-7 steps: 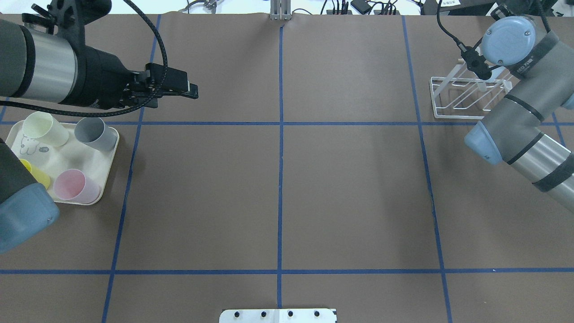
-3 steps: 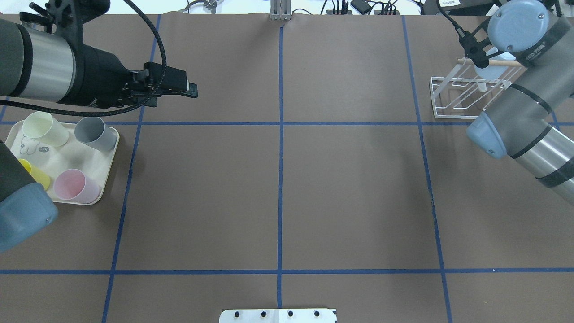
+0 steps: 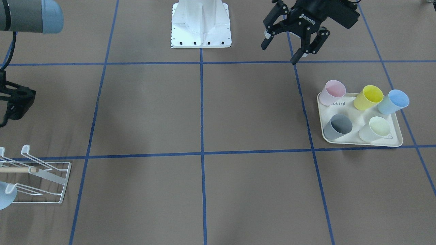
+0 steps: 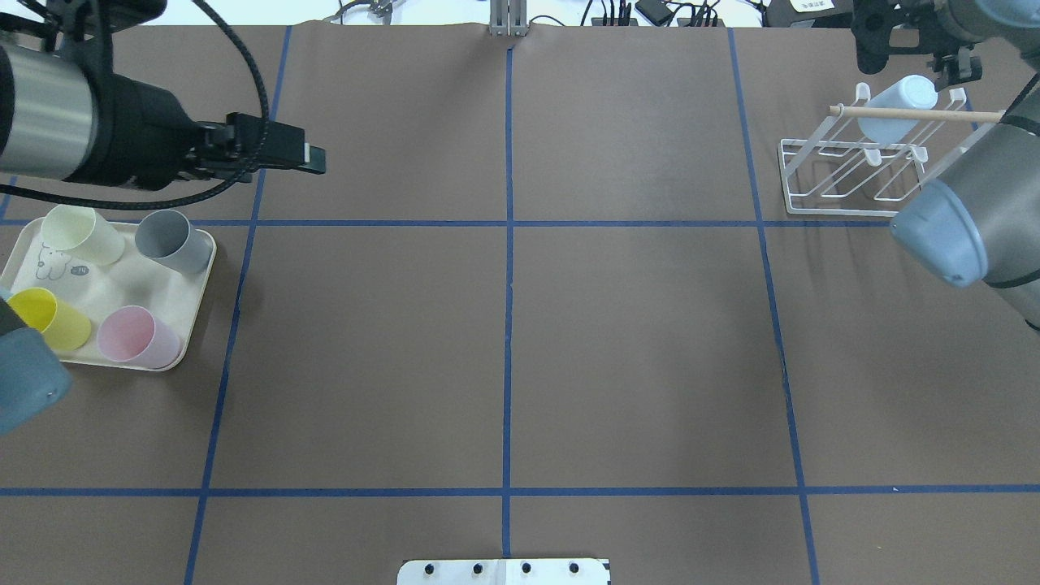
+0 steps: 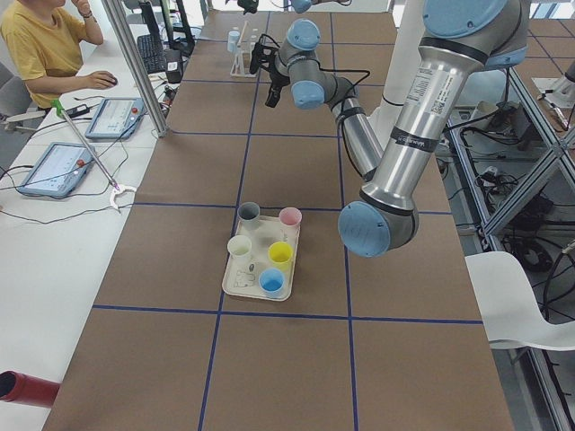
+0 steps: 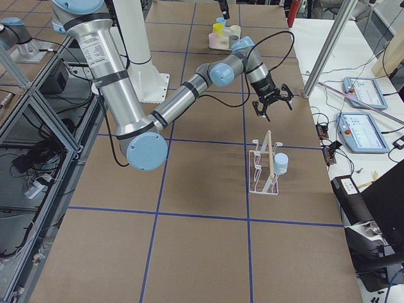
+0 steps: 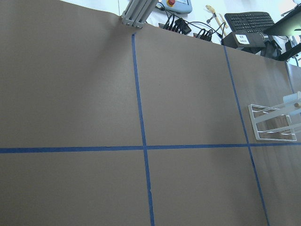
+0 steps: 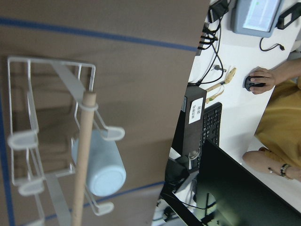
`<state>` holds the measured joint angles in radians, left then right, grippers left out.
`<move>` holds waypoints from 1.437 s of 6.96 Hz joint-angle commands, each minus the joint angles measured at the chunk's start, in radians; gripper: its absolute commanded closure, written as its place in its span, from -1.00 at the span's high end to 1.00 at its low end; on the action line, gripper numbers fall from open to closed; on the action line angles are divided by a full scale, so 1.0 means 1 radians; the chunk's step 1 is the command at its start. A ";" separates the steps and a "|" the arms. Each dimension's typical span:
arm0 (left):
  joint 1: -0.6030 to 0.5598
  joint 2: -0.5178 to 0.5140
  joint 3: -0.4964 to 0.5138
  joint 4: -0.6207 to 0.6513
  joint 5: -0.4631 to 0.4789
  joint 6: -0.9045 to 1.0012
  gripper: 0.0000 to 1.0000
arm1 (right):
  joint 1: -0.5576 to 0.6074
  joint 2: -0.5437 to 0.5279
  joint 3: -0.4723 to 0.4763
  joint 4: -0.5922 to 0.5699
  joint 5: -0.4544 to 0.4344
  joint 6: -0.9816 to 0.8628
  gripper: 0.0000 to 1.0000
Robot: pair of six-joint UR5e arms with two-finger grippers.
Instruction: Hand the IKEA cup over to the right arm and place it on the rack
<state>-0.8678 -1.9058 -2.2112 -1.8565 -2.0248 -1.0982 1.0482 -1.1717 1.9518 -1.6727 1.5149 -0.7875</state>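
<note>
The white wire rack (image 4: 849,175) with its wooden rod (image 4: 918,115) stands at the far right of the table. A light blue cup (image 4: 898,110) hangs on its prongs; it also shows in the right wrist view (image 8: 101,162) and the exterior right view (image 6: 279,164). My right gripper (image 6: 273,106) is open and empty, clear of the rack and beyond it. My left gripper (image 3: 281,51) is open and empty, held above the table near the cream tray (image 3: 361,141).
The tray holds a pink cup (image 3: 332,92), a yellow cup (image 3: 369,97), a blue cup (image 3: 393,101), a grey cup (image 3: 338,126) and a cream cup (image 3: 376,128). The robot base (image 3: 201,23) stands mid-table at my side. An operator (image 5: 40,45) sits beyond the far edge.
My right arm has drawn back from the rack, uncovering the light blue cup left hanging there. My left gripper has moved a little to the left.
</note>
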 commanded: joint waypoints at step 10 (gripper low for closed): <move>-0.425 0.551 0.618 -0.831 -0.180 0.907 1.00 | -0.309 0.225 0.116 -0.035 0.156 1.199 1.00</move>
<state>-1.2891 -1.4064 -1.7348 -2.4709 -2.1051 -0.1459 0.7430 -0.9475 2.0687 -1.7073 1.6706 0.4080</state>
